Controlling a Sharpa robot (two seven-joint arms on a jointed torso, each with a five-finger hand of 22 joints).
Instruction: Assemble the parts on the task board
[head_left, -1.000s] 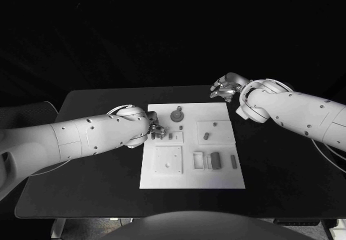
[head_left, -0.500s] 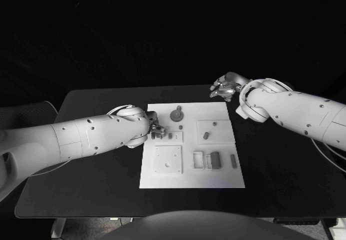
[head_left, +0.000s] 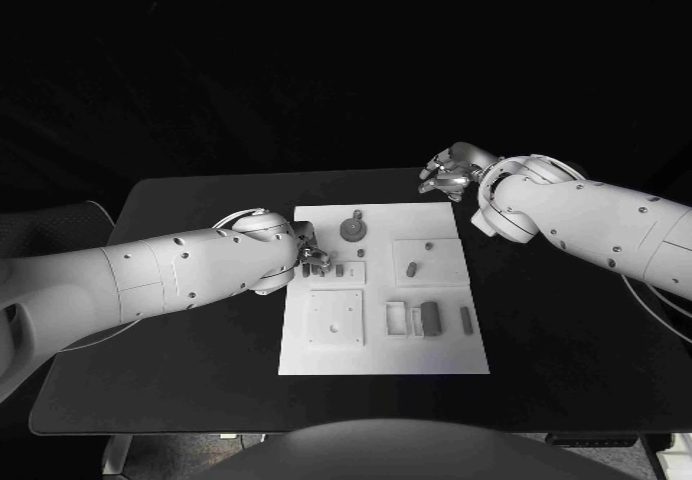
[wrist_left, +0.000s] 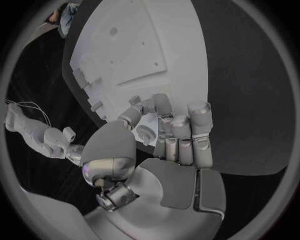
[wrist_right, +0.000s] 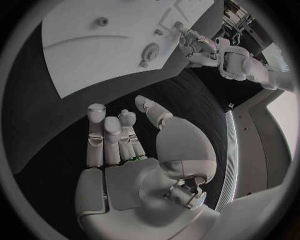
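Now left hand (head_left: 313, 258) at task board (head_left: 384, 358) edge, right hand (head_left: 449, 176) apart

A robotics lab or test bench is showing here: a black table (head_left: 202, 330) is standing in a blacked-out space, carrying a white task board (head_left: 447, 355) with moulded recesses and small parts. Two white robot arms with silver hands are reaching in over it, and thin cables (head_left: 656, 305) are trailing off the table's edge.
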